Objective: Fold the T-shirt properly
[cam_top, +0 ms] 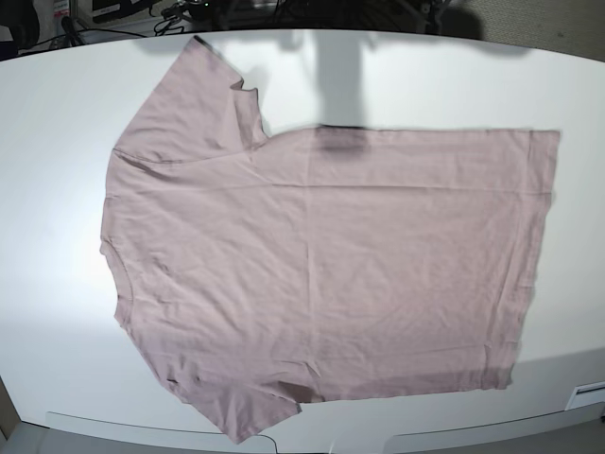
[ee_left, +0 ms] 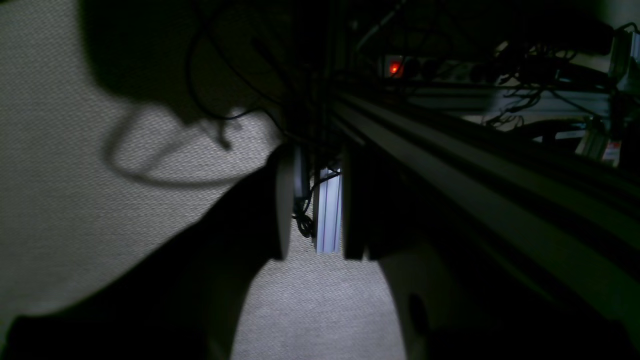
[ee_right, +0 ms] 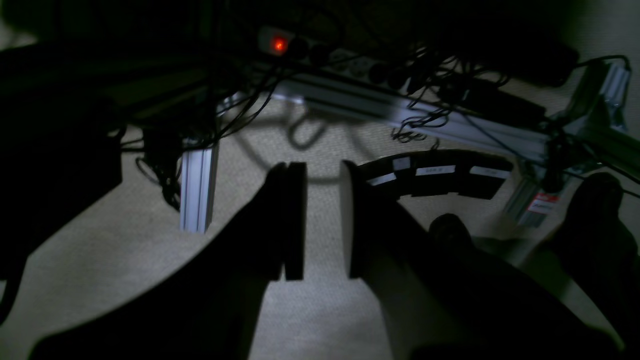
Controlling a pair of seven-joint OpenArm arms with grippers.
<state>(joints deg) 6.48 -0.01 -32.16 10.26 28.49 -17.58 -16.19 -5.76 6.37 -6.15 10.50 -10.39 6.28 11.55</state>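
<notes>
You have a white table (cam_top: 57, 113) filling most of the base view. Below it, both wrist views look down on a pale woven carpet (ee_left: 60, 210). Take the power strip (ee_right: 320, 55) as your landmark: its switch glows red, and black cables (ee_right: 430, 95) tangle over and around it. Just beside it runs a long aluminium rail (ee_right: 400, 112), and an upright aluminium post (ee_right: 197, 185) stands on the carpet nearer to you than the strip. A curved row of black blocks with white labels (ee_right: 435, 172) lies near the rail.
</notes>
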